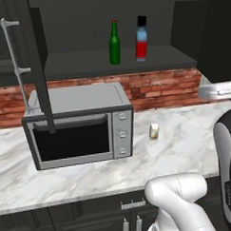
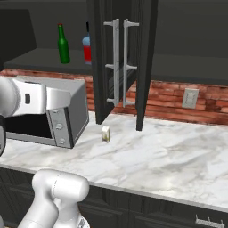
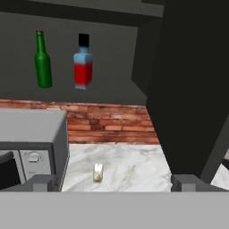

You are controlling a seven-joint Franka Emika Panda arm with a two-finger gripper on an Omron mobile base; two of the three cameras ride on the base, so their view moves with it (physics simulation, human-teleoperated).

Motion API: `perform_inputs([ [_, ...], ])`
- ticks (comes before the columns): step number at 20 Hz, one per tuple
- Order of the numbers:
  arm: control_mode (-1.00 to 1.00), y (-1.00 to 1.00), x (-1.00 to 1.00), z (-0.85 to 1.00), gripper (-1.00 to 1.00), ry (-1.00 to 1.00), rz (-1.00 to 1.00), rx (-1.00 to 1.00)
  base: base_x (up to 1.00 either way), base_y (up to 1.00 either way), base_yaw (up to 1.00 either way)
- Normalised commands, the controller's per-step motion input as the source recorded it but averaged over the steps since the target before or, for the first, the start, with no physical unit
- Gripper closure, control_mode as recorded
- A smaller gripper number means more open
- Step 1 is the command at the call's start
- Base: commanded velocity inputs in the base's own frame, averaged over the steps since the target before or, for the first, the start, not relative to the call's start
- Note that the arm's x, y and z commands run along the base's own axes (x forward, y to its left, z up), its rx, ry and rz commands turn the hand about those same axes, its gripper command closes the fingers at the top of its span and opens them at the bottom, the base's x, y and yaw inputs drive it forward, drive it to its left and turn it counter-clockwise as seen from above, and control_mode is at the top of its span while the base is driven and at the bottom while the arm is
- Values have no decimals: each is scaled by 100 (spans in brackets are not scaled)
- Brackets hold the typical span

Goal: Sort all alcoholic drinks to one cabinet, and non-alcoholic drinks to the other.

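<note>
Marble counter (image 1: 185, 147), white with grey veins, runs across a dark kitchen, backed by a strip of red brick wall (image 1: 159, 89). Above the brick, an open dark cabinet shelf (image 1: 86, 64) holds two bottles standing upright, close together but not touching. From the left base view, the green bottle (image 1: 114, 43) with a red cap sits at about twelve o'clock in the frame, and the blue-and-red bottle (image 1: 141, 40) with a black cap stands just at its three o'clock side.

On the counter, a grey microwave (image 1: 80, 126) sits at about nine o'clock from the centre of that view. A small pale cream container (image 1: 154, 131) stands on the marble just beside the microwave, at its three o'clock side, apart from it.

In the right base view, two dark cabinet doors (image 2: 120, 58) with long silver handles hang open over the counter, and the cream container sits below their lower edge, at about six o'clock from them. A wall outlet (image 2: 190, 98) is set in the brick at three o'clock.

In the hand view, the gripper (image 3: 114, 183) has its two grey fingertips spread wide apart, holding nothing. The cream container lies on the marble between them, farther off, at about eleven o'clock from the midpoint.
</note>
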Motion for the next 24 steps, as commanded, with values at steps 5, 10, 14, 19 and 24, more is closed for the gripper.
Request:
perform_inputs([
  [5,-100,11,1,-13,-100,4,2,0,0,0,0],
  [10,-100,13,10,-19,-100,2,0,0,0,0,0],
  [14,-100,11,16,-23,-100,1,0,0,0,0,0],
  [19,-100,7,11,-17,-100,5,0,0,0,0,0],
  [24,-100,5,12,-14,-100,8,0,0,0,0,0],
])
